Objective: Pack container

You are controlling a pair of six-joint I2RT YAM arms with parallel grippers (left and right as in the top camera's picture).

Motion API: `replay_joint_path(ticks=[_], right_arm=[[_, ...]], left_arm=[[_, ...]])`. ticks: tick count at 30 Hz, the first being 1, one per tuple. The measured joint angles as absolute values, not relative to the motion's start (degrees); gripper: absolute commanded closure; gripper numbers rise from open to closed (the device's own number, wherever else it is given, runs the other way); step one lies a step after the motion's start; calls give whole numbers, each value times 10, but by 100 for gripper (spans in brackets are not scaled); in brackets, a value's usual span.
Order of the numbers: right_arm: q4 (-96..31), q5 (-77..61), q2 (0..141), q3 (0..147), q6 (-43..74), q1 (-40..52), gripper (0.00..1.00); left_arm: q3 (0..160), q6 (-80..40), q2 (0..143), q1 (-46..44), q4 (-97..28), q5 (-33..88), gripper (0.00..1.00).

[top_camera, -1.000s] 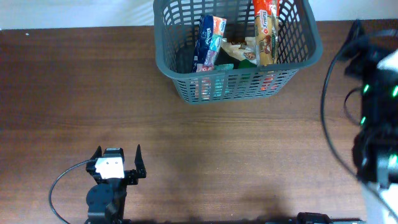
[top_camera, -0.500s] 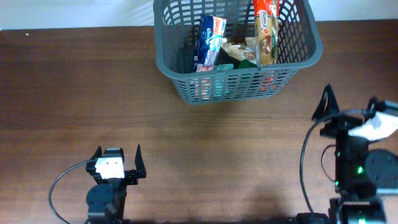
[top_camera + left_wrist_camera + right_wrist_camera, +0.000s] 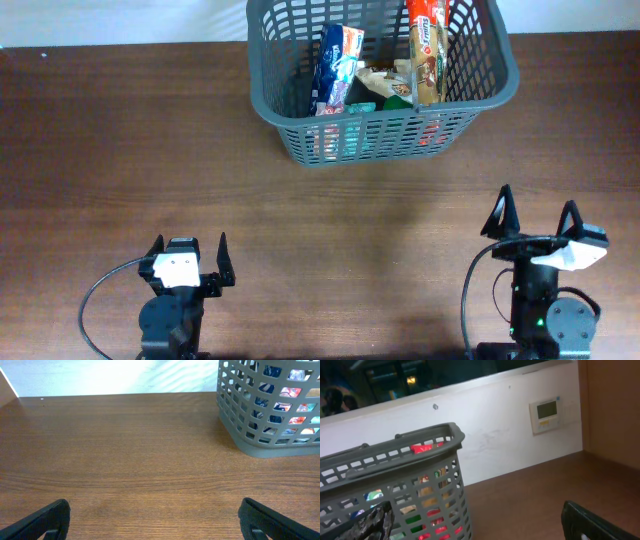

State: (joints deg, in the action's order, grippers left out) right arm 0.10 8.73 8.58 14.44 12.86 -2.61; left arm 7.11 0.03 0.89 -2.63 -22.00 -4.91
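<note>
The container, a dark grey lattice basket [image 3: 497,95], stands at the table's far middle. It holds a blue snack bag [image 3: 336,68], an orange biscuit pack [image 3: 426,45] and other packets. It also shows in the left wrist view [image 3: 250,442] and the right wrist view [image 3: 410,455]. My left gripper [image 3: 188,254] is open and empty near the front left edge; its fingers show in the left wrist view [image 3: 155,522]. My right gripper [image 3: 537,222] is open and empty at the front right, its fingers level, pointing forward; it also shows in the right wrist view [image 3: 480,522].
The brown wooden table [image 3: 120,150] spreads between the grippers and the basket. A white wall [image 3: 510,435] with a small thermostat panel [image 3: 547,410] lies behind the basket. Black cables trail from both arm bases at the front edge.
The right arm has drawn back from the right edge to the front right, its open fingers now pointing level toward the far side. The left arm and basket have not moved.
</note>
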Motion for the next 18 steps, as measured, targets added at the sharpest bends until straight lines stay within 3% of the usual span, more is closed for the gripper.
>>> replay_joint_path(ticks=[18], right_arm=[[1,71,15,72,131,-26,1]], left_arm=[[71,0,9,-26,-220,-49,1]])
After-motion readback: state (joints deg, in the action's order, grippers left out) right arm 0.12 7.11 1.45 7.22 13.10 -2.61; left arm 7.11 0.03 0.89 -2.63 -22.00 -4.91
